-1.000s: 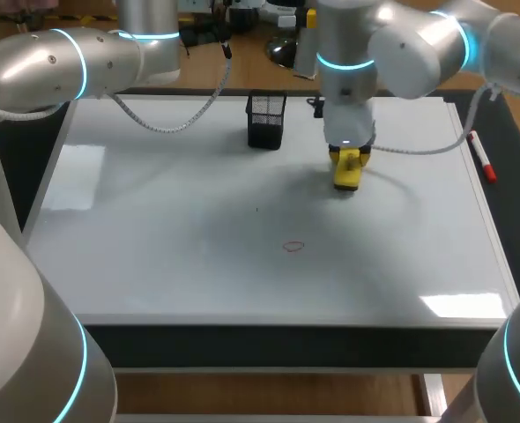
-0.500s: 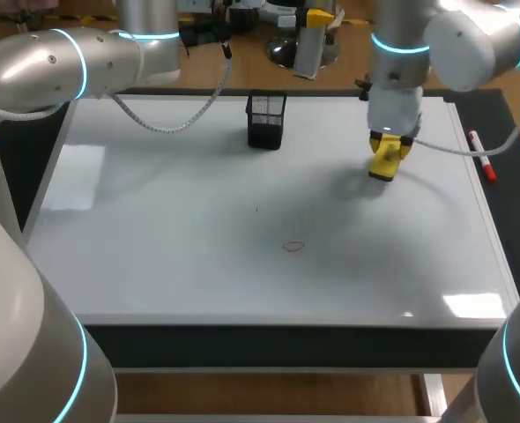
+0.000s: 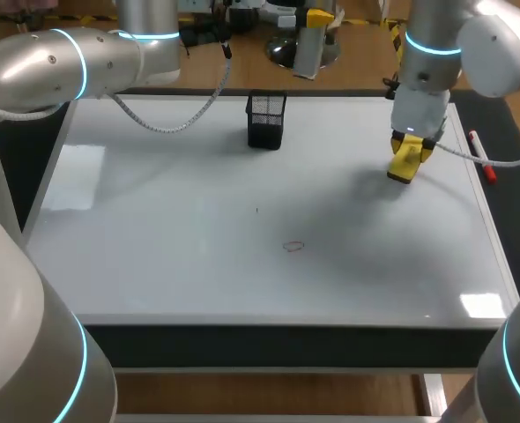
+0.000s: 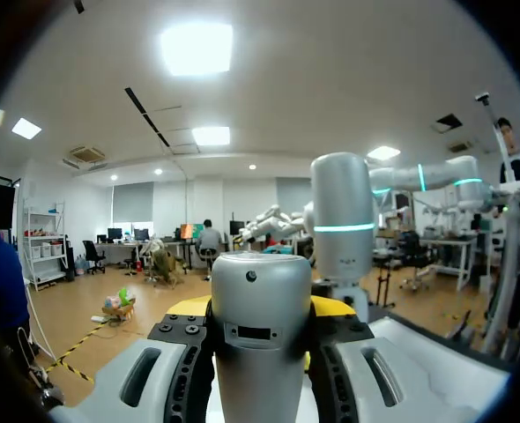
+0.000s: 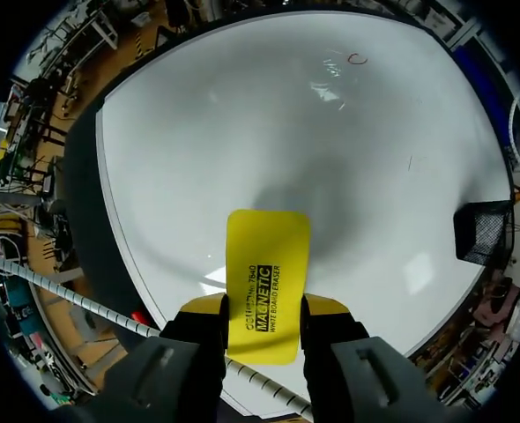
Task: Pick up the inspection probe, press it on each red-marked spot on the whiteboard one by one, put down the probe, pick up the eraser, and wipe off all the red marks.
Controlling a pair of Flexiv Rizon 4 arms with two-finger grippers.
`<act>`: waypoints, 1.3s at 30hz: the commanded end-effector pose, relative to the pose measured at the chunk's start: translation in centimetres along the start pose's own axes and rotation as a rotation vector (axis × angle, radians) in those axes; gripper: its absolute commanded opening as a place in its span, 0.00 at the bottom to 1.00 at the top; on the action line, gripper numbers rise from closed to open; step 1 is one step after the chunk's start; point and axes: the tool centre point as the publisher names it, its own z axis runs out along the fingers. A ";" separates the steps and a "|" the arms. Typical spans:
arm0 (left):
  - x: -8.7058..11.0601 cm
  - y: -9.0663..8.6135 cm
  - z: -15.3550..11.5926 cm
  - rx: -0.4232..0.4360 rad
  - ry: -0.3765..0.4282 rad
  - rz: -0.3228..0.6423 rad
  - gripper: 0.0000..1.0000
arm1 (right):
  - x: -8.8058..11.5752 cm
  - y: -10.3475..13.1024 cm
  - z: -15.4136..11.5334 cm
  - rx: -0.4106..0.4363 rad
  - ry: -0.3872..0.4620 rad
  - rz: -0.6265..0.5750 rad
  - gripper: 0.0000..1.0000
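The whiteboard (image 3: pixel 198 264) carries one small red mark (image 3: pixel 293 247) slightly below the centre of the frame and a black mesh holder (image 3: pixel 266 120) in the upper middle, while at the upper right the right gripper (image 3: pixel 407 157) clamps the yellow eraser (image 3: pixel 402 168) over the board, and the state of the left gripper (image 4: pixel 260 352) I cannot tell.

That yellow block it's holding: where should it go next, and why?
Probably the right tool, shut on the eraser, should swing toward the middle of the whiteboard and come down on the red mark. That small ring is still unwiped, and the eraser is well off to its right, near the far right edge.
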 end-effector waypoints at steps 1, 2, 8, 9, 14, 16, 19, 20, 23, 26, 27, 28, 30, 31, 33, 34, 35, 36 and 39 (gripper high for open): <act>-0.1 -0.1 0.0 0.000 0.003 -0.002 0.00 | 0.3 -0.1 -0.1 0.004 0.003 0.010 0.00; -0.1 -0.1 0.0 0.000 0.003 -0.002 0.00 | 0.3 -0.1 -0.1 0.005 0.003 0.010 0.00; -0.1 -0.1 0.0 0.000 0.003 -0.002 0.00 | 0.3 -0.1 -0.1 0.005 0.003 0.010 0.00; -0.1 -0.1 0.0 0.000 0.003 -0.002 0.00 | 0.3 -0.1 -0.1 0.005 0.003 0.010 0.00; -0.1 -0.1 0.0 0.000 0.003 -0.002 0.00 | 0.3 -0.1 -0.1 0.005 0.003 0.010 0.00; -0.1 -0.1 0.0 0.000 0.003 -0.002 0.00 | 0.3 -0.1 -0.1 0.005 0.003 0.010 0.00; -0.1 -0.1 0.0 0.000 0.003 -0.002 0.00 | 0.3 -0.1 -0.1 0.005 0.003 0.010 0.00; -0.1 -0.1 0.0 0.000 0.003 -0.002 0.00 | 0.3 -0.1 -0.1 0.005 0.003 0.010 0.00; -0.1 -0.1 0.0 0.000 0.003 -0.002 0.00 | 0.3 -0.1 -0.1 0.005 0.003 0.010 0.00; -0.1 -0.1 0.0 0.000 0.003 -0.002 0.00 | 0.3 -0.1 -0.1 0.005 0.003 0.010 0.00; -0.1 -0.1 0.0 0.000 0.003 -0.002 0.00 | 0.3 -0.1 -0.1 0.005 0.003 0.010 0.00; -0.1 -0.1 0.0 0.000 0.003 -0.002 0.00 | 0.3 -0.1 -0.1 0.005 0.003 0.010 0.00; 0.1 -0.2 0.1 -0.008 0.003 0.004 0.00 | 0.3 -0.1 -0.1 0.005 0.003 0.010 0.00; 0.3 -0.3 0.3 -0.016 0.006 0.009 0.00 | 0.3 -0.1 -0.1 0.005 0.003 0.010 0.00; 0.9 -0.9 0.4 -0.019 0.004 0.031 0.00 | 0.3 -0.1 -0.1 0.005 0.003 0.010 0.00; 1.2 -1.2 0.5 -0.023 0.003 0.040 0.00 | 0.3 -0.1 -0.1 0.005 0.003 0.010 0.00; 1.6 -1.4 0.6 -0.026 0.003 0.049 0.00 | 0.3 -0.1 -0.1 0.005 0.003 0.010 0.00; 1.9 -1.7 0.7 -0.027 0.006 0.057 0.00 | 0.3 -0.1 -0.1 0.005 0.003 0.010 0.00; 3.3 -2.5 1.3 -0.035 0.023 0.086 0.00 | 0.3 -0.1 -0.1 0.005 0.003 0.010 0.00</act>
